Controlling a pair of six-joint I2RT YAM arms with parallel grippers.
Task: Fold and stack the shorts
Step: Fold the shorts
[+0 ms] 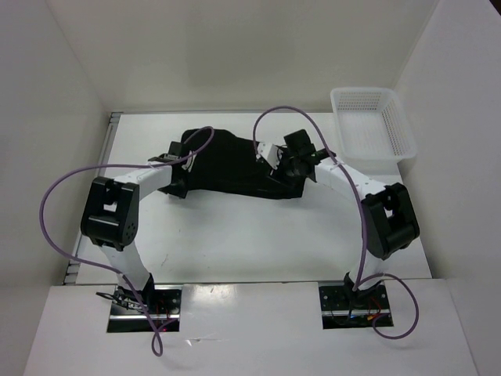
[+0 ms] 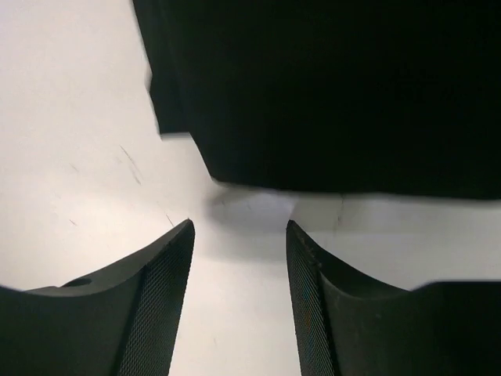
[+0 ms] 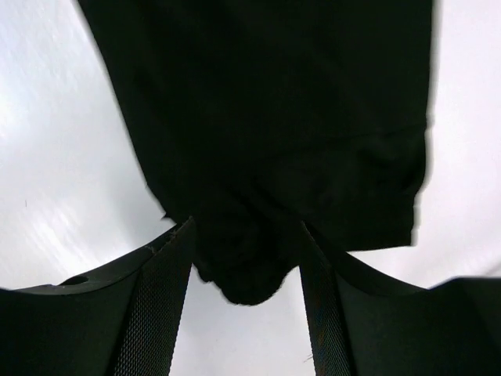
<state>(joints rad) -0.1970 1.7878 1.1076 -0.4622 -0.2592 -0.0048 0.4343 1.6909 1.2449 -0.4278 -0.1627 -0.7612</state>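
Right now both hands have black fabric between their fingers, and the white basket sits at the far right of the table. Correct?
Not quite. Neither hand has the shorts between its fingers; the left wrist view shows the left hand open over bare table, short of the cloth. The basket is at far right.

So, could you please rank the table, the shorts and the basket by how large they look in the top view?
1. Table, by far the largest.
2. Shorts, though the arms hide both ends.
3. Basket, smallest, but not by much; it is cut by no edge, so the shorts' lead is unsure.
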